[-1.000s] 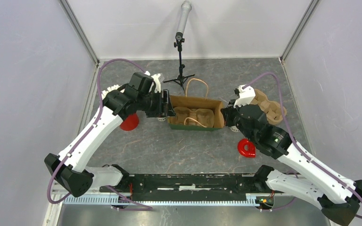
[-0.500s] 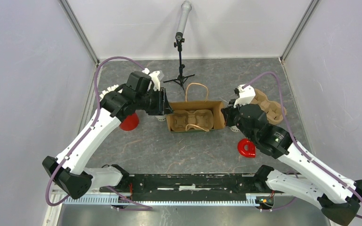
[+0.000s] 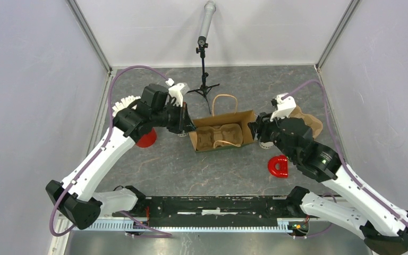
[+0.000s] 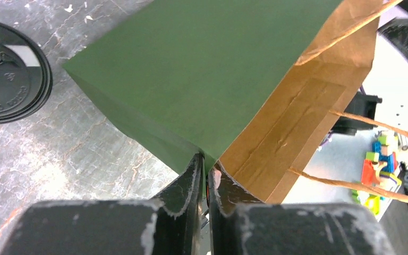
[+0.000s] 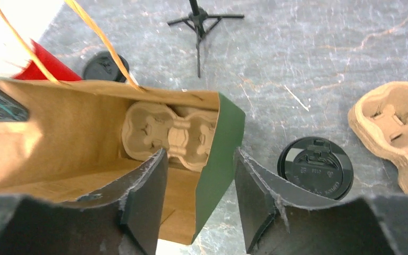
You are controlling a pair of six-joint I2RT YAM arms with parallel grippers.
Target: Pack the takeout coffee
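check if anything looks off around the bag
The bag sits skewed, its left rim pinched by the left gripper. The carrier inside is empty; one lidded cup stands outside to its left, another to its right. Nothing spilled.

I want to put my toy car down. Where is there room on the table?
The bare strip between the green bag and the black base rail, with the red cup on one side and the red plastic piece on the other. Crowded around the bag: left end effector, right end effector, two lidded cups.

Overhead from behind, wrists close, bag (image 3: 228,119) shared
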